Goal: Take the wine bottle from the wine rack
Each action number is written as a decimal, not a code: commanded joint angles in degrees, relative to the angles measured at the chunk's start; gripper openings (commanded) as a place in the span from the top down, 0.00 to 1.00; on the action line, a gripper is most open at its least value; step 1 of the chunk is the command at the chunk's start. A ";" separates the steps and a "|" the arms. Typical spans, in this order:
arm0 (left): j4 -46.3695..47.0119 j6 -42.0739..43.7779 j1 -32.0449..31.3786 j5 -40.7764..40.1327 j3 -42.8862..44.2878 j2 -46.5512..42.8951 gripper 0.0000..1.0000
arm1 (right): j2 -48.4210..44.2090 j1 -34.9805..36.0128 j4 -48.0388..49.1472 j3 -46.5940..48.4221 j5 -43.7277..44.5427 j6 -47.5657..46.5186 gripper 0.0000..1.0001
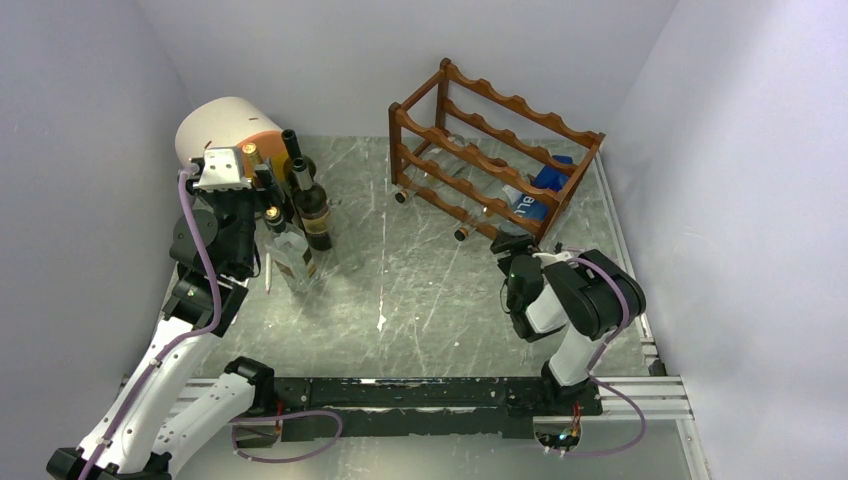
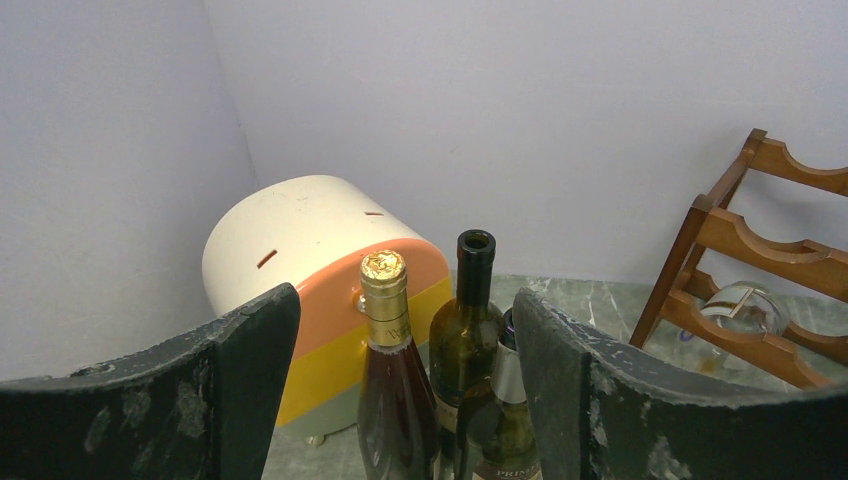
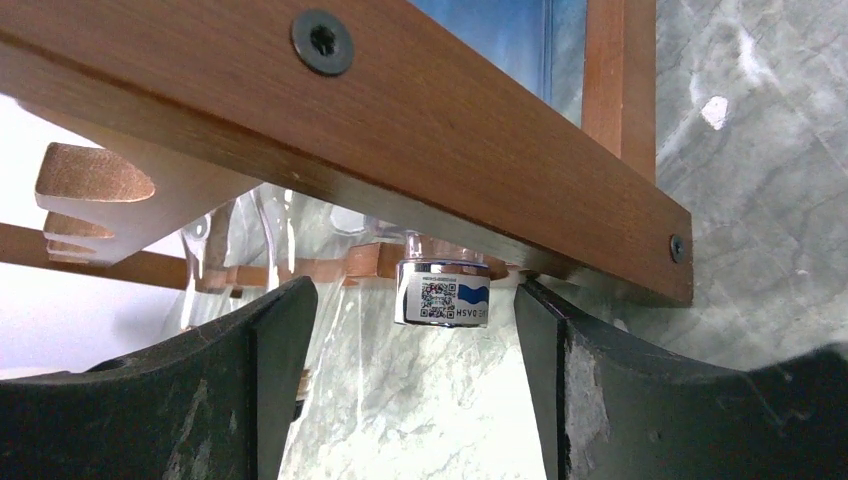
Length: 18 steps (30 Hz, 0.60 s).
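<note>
The reddish-brown wine rack (image 1: 490, 150) stands at the back right of the table, with clear bottles lying in its lower tiers. One clear bottle with a blue label (image 1: 525, 205) lies at the rack's near right end. My right gripper (image 1: 512, 245) is open just in front of that end. In the right wrist view the bottle's silver cap (image 3: 442, 292) hangs under the rack's rail (image 3: 400, 130), just ahead of my open right gripper (image 3: 412, 340), untouched. My left gripper (image 1: 265, 185) is open and empty at the far left, in front of standing bottles (image 1: 313, 215).
A cream, orange and yellow bread box (image 1: 230, 130) stands at the back left. In the left wrist view, between the fingers of the left gripper (image 2: 405, 330), stand a gold-foiled bottle (image 2: 385, 300) and an open dark green bottle (image 2: 470, 320). Two other bottle necks (image 1: 403, 196) stick out of the rack's front.
</note>
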 commanded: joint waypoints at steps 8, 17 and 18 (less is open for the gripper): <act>0.25 -0.68 0.44 0.86 0.98 -0.67 0.19 | 2.05 -0.40 -2.51 3.72 4.82 4.11 0.30; 0.18 -0.77 0.45 0.93 1.13 -0.59 0.19 | 2.56 -0.36 -1.62 3.52 4.48 4.56 0.55; 0.12 -0.77 0.44 0.91 1.13 -0.59 0.19 | 2.38 -0.36 -1.15 3.29 4.31 4.22 0.59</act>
